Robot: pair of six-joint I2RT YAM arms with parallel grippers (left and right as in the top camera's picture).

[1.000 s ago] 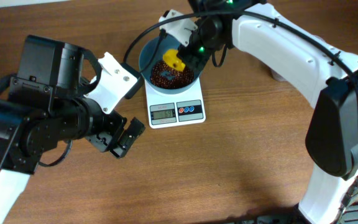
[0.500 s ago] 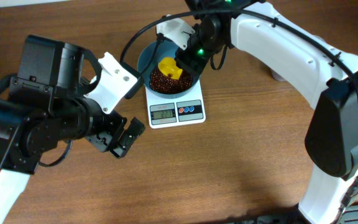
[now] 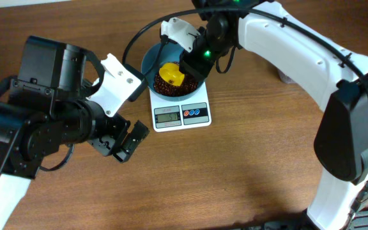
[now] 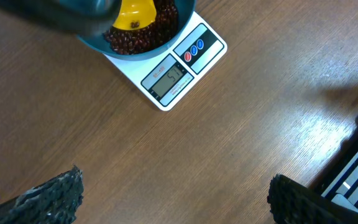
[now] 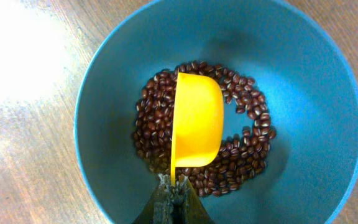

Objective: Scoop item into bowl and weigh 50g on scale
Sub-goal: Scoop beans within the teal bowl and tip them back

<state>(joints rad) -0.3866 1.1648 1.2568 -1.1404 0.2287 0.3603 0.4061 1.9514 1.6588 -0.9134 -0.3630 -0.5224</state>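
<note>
Gripping yellow scoop (image 5: 197, 127), seemingly touching beans (image 5: 151, 121).

- The bowl (image 3: 149, 59) sits on the rear of the scale (image 3: 200, 101).
- The display (image 3: 168, 115) lies in front of the bowl.
- The beans (image 3: 171, 88) lie in the bowl.
- The scoop (image 3: 170, 73) is over the beans.

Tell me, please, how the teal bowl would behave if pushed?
The bowl would probably slide easily: smooth plastic on a flat scale. It seems light, holding only a shallow layer of beans. Those glossy beans would likely roll about.
</note>
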